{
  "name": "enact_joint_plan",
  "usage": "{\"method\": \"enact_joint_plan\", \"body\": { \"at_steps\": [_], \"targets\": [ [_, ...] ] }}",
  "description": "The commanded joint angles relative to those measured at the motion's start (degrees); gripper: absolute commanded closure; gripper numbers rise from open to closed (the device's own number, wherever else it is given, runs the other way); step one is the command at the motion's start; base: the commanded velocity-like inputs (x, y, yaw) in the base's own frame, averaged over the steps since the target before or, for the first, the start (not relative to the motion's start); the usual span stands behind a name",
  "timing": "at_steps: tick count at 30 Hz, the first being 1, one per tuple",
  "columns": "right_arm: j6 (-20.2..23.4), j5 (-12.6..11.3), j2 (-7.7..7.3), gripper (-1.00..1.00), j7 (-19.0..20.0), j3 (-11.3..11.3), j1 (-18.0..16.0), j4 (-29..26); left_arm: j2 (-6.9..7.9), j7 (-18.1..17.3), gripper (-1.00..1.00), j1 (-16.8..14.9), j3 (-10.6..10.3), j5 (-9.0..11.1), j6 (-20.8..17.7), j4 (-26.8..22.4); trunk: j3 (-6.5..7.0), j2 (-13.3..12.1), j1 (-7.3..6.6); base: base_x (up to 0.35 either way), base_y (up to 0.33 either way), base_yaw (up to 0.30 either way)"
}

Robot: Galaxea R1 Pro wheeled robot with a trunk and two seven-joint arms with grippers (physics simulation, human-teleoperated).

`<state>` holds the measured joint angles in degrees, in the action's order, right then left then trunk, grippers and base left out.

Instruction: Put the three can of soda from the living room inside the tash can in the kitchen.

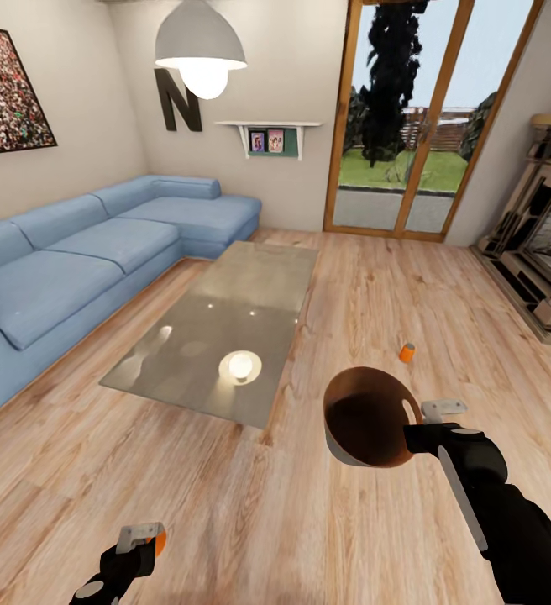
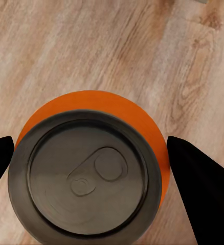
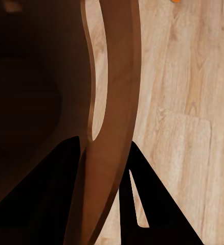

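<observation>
My left gripper (image 1: 144, 539) is low at the near left, shut on an orange can of soda (image 1: 160, 538). In the left wrist view that can (image 2: 89, 173) shows its silver top between the two black fingers (image 2: 199, 178). A second orange can (image 1: 406, 352) stands on the wood floor of the living room, just beyond the tash can. My right gripper (image 1: 418, 425) is shut on the rim of the tash can (image 1: 336, 445), which hangs tilted, its tan-brown inside facing me. The right wrist view has that rim (image 3: 117, 102) between the gripper's fingers (image 3: 158, 209).
A glass coffee table (image 1: 225, 328) lies ahead on the left, with a blue sectional sofa (image 1: 74, 269) beyond it. Glass doors (image 1: 410, 126) are at the back. A fireplace (image 1: 544, 244) stands on the right. A lamp (image 1: 200, 50) hangs overhead.
</observation>
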<state>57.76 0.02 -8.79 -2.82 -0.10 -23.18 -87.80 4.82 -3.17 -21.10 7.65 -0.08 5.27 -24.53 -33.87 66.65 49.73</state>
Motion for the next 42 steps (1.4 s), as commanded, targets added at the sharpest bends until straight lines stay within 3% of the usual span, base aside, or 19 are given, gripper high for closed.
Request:
{"method": "enact_joint_plan", "body": {
  "at_steps": [1, 7, 11, 13, 14, 16, 17, 20, 23, 26, 29, 38, 42],
  "targets": [
    [0.0, -0.3, 0.0, 1.0, 0.0, 0.0, 0.0, 0.0, 0.0, 0.0, 1.0, 0.0, 0.0, 0.0, 0.0, 0.0, 0.11, 0.0, -0.01, 0.0, 0.0, 0.0],
    [0.0, -0.2, 0.0, 1.0, 0.0, 0.1, 0.0, 0.1, 0.01, -0.2, 1.0, 0.0, -0.6, 0.0, 0.1, -0.2, 0.43, 0.0, -0.01, 0.0, 0.0, 0.0],
    [0.0, -0.2, 0.0, 1.0, 0.0, 0.1, 0.0, 0.2, 0.01, -1.9, 1.0, 0.0, -2.8, 0.1, 0.1, -0.7, 0.46, 0.0, -0.01, 0.0, 0.0, 0.0],
    [0.0, 0.0, 0.0, 1.0, 0.0, 0.1, 0.0, 0.3, 0.01, -5.4, 1.0, 0.0, -4.0, 0.2, 0.0, -0.8, 0.46, 0.0, -0.01, 0.0, 0.0, 0.0],
    [0.0, 0.1, 0.0, 1.0, 0.0, 0.1, 0.0, 0.5, 0.07, -9.6, 1.0, 0.0, -4.4, 0.1, -0.2, -1.3, 0.46, 0.0, -0.01, 0.0, 0.0, 0.0],
    [0.0, 0.1, 0.0, 1.0, 0.0, 0.1, 0.0, 0.9, 0.18, -13.1, 1.0, 0.0, -4.5, 0.1, -0.3, -2.0, 0.46, 0.0, -0.01, 0.0, 0.0, 0.0],
    [0.0, 0.1, 0.0, 1.0, 0.0, 0.1, 0.0, 1.5, 0.49, -16.7, 1.0, 0.0, -4.5, 0.0, -0.5, -2.6, 0.46, 0.0, -0.01, 0.0, 0.0, 0.0],
    [-0.1, 0.2, 0.0, 1.0, 0.0, 0.2, 0.0, 2.4, 1.36, -21.3, 1.0, 0.0, -4.6, 0.1, -1.1, -3.2, 0.46, 0.0, -0.01, 0.0, 0.0, 0.0],
    [-0.1, 0.3, 0.03, 1.0, 0.0, 0.2, 0.1, 3.5, 3.04, -27.1, 1.0, 0.0, -4.5, 0.1, -3.0, -4.7, 0.46, 0.0, -0.01, 0.0, 0.0, 0.0],
    [-0.2, 0.3, 0.08, 1.0, -0.1, 0.4, 0.1, 7.4, 5.62, -37.1, 1.0, 0.0, -4.3, 0.2, -9.0, -10.3, 0.46, 0.0, -0.01, 0.0, 0.0, 0.0],
    [-0.3, 0.4, 0.09, 1.0, -0.1, 0.5, 0.1, 9.7, 6.21, -39.7, 1.0, 0.0, -4.3, 0.3, -12.9, -14.1, 0.46, 0.0, -0.01, 0.0, 0.0, 0.0],
    [-1.6, 0.4, 0.09, 1.0, -0.1, 0.8, 0.0, 14.2, 6.5, -46.8, 1.0, 0.0, -4.3, 0.4, -17.7, -19.5, 0.46, 0.0, -0.01, 0.0, 0.0, 0.0],
    [-3.1, 0.4, 0.09, 1.0, -0.1, 3.5, 0.0, 16.4, 6.51, -51.8, 1.0, 0.0, -4.4, 0.4, -19.1, -21.8, 0.46, 0.0, -0.01, 0.0, 0.0, 0.0]
  ]
}}
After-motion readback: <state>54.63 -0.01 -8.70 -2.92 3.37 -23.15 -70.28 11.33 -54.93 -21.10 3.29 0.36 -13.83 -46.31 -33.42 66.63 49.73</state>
